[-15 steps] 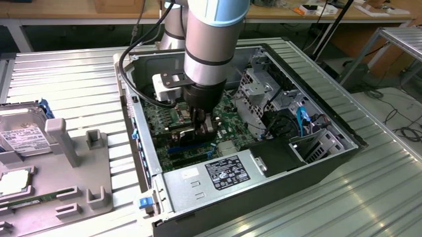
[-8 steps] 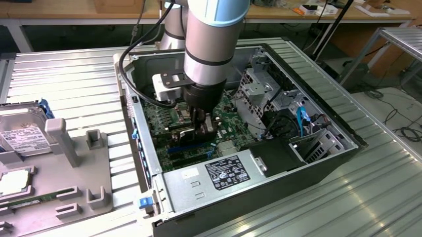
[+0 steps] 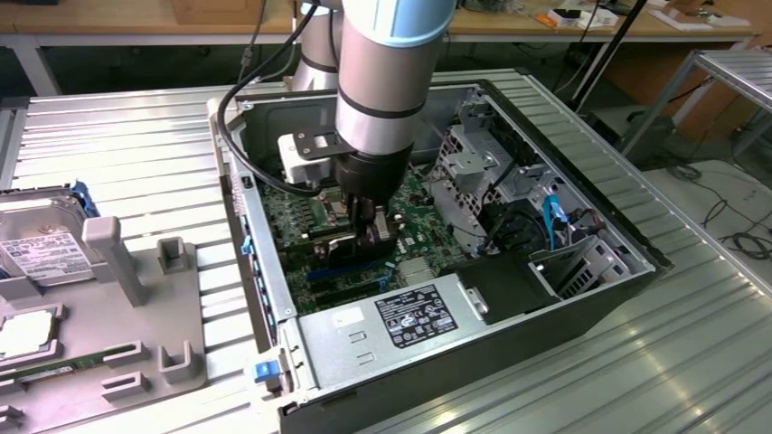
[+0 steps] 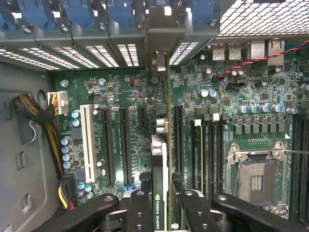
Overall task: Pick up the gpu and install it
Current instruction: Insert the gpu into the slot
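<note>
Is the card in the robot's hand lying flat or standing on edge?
On edge: the thin green-and-black card shows its narrow side, clamped in the hand above the green motherboard.

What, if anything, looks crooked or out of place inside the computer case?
Nothing stands out. The gpu stands on edge in the tool, parallel to the motherboard slots, not tilted. The CPU socket is empty but looks intact.

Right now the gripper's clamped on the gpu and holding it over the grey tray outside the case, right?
Wrong place. The gripper is clamped on the gpu, but holds it inside the open case, over the motherboard slots, not over the grey tray. The wrist view shows it.
</note>
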Motion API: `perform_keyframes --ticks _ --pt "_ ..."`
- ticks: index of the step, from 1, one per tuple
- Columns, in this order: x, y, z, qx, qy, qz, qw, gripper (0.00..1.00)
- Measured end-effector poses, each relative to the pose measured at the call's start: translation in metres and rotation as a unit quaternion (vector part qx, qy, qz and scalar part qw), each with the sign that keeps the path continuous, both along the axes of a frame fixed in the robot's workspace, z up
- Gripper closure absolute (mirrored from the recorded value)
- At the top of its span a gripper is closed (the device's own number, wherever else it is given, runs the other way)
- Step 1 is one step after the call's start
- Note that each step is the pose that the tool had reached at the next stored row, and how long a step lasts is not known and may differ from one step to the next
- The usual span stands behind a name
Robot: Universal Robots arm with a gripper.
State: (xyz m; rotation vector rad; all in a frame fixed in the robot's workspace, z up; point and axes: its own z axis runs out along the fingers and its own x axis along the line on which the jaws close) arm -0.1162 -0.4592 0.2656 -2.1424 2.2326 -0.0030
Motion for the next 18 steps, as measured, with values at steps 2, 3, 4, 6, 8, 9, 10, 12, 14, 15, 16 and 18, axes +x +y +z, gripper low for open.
perform_keyframes --ticks 2,3,4,6,8,9,10,12,14,15,16,18 --pt "0.0 0.0 0.0 -0.0001 0.0001 0.0 1.0 0.73" --pt "0.0 0.0 -0.0004 -0.0002 0.0001 0.0 1.0 0.73" --pt "-0.0001 0.0 -0.0013 -0.0003 0.0002 0.0 1.0 0.73" --pt "0.0 0.0001 -0.0029 0.0002 -0.0001 0.0 1.0 0.73" --pt "0.0 0.0 -0.003 -0.0002 0.0001 0.0 1.0 0.73" --pt "0.0 0.0 -0.003 -0.0002 0.0001 0.0 1.0 0.73" --pt "0.0 0.0 -0.003 -0.0002 0.0001 0.0 1.0 0.73" --pt "0.0 0.0 -0.0031 -0.0001 0.0 0.0 1.0 0.73" --pt "0.0 0.0 -0.0031 0.0 0.0 0.0 1.0 0.73" --pt "0.0 0.0 -0.0031 0.0 0.0 0.0 1.0 0.73" --pt "0.0 0.0 -0.0031 -0.0001 0.0 0.0 1.0 0.73" --pt "0.0 0.0 -0.0031 0.0 0.0 0.0 1.0 0.73"
